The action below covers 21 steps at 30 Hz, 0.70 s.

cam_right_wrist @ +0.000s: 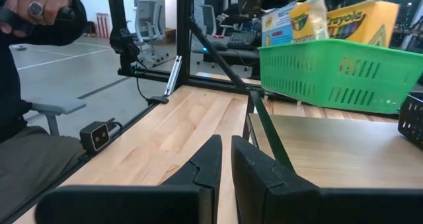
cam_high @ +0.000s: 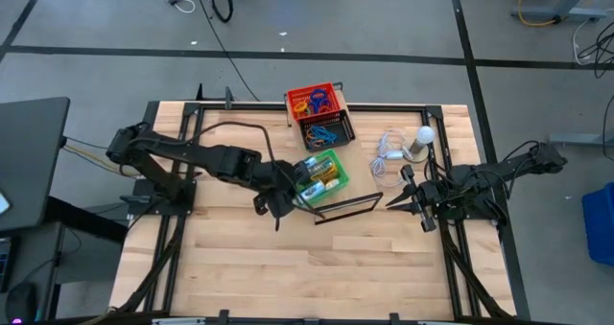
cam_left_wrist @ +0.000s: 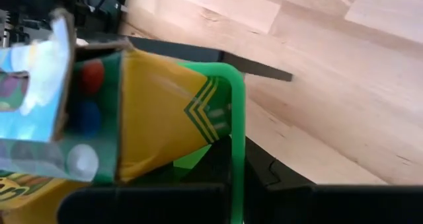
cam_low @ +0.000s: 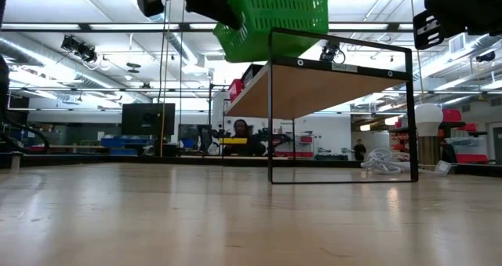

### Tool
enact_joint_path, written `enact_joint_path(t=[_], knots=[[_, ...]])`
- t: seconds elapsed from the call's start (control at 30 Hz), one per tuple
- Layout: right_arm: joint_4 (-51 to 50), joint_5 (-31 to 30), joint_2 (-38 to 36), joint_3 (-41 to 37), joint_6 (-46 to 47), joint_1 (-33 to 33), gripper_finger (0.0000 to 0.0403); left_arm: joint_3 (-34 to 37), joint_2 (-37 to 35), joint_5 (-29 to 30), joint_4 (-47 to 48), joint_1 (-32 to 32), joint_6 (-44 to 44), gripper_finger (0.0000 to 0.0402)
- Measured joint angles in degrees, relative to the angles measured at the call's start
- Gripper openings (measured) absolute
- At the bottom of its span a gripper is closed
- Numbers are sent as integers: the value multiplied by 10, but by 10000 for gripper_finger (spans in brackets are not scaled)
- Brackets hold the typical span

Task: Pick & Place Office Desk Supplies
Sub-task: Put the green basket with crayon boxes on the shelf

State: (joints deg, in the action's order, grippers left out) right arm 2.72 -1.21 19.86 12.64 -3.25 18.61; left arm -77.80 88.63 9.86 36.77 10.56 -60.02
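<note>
White bulb [cam_high: 424, 135] (coiled cable [cam_high: 387, 158]), black-framed shelf [cam_high: 347, 208]

The pale wooden table [cam_high: 288, 267] carries a black-framed shelf stand [cam_high: 347, 207] at its middle, a red basket [cam_high: 314, 102] and a black basket [cam_high: 329, 127] farther back — and a white bulb [cam_high: 423, 136] with its coiled cable [cam_high: 388, 155].

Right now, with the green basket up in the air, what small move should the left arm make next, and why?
Probably level the green basket and ease it further over the shelf before lowering. The left gripper holds it by the rim, tilted, above the shelf's edge, and the crayon boxes inside could slide. The right gripper waits on the table's right side.
</note>
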Motion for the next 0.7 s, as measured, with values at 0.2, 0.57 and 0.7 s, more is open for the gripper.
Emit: enact_joint_path(t=[0.2,0.57,0.7], knots=[[0,0,0,0,0,0,41,-4,21,-26,-11,-19,-31,5],[0,0,0,0,5,0,41,-107,106,-40,55,-29,-80,5],[0,2,0,0,11,0,41,-144,133,-46,101,-40,-86,5]])
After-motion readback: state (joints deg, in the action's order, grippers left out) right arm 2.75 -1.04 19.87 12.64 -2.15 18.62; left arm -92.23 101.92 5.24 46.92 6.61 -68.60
